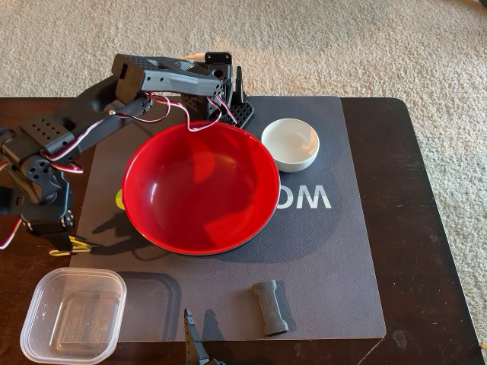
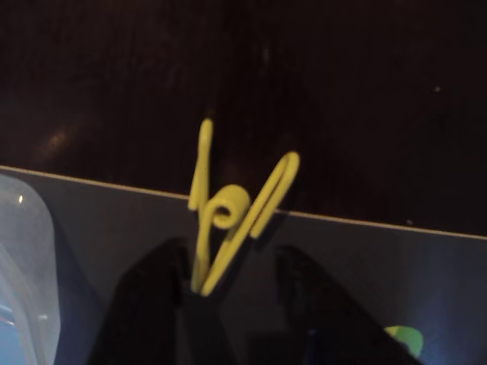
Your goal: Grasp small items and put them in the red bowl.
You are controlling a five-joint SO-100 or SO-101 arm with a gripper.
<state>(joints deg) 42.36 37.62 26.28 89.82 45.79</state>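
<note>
My fingers (image 2: 199,293) are open around the yellow clip (image 2: 228,217), which lies between and ahead of them in the wrist view, its two wire legs spread above a small coil. In that view the clip lies over the line where the grey mat (image 2: 380,274) ends and the dark bench (image 2: 342,91) begins, and the rounded corner of the clear plastic tub (image 2: 23,258) shows at the left edge. In the fixed view my arm (image 1: 84,125) folds back along the left side of the bench, with the fingers low at the left edge of the mat, where a bit of yellow (image 1: 76,243) shows under them. The red bowl (image 1: 200,186) sits in the middle of the mat (image 1: 327,266), toward its far-left part, and I see nothing lying in it. The small white bowl (image 1: 291,144) rests just beside it on the far-right side. The tub (image 1: 72,313) is at the near-left corner of the bench, overlapping the mat's near-left corner. The dark grey spool-shaped bar (image 1: 270,306) lies on the mat near its near edge, well apart from the red bowl. Beige carpet (image 1: 342,46) lies beyond the bench.
</note>
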